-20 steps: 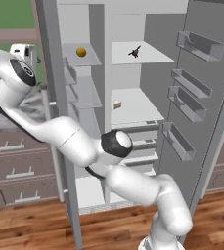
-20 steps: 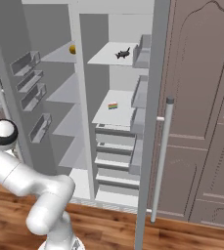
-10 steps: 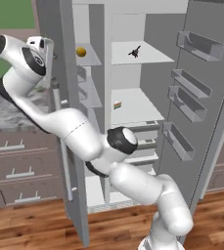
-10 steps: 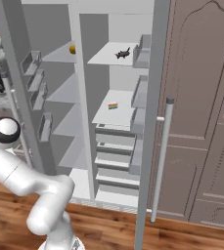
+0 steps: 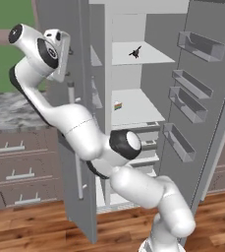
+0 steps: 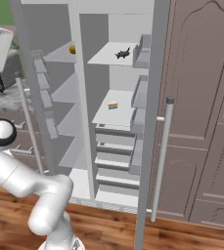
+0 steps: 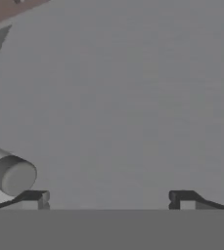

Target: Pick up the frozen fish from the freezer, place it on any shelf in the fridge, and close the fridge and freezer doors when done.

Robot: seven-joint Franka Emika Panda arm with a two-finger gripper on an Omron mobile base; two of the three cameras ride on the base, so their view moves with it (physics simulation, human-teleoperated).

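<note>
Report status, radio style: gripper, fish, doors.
Gripper open, empty, facing the grey freezer door, beside its handle. Dark frozen fish on top fridge shelf. Both doors open.

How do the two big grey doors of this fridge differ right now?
The freezer door on the left is swung only partly shut, with the gripper open and close against its flat outer face; the fridge door on the right stands wide open. The freezer door shows us its outside with a long bar handle; the fridge door shows its inside, lined with shelf bins. Both are tall and grey.
</note>
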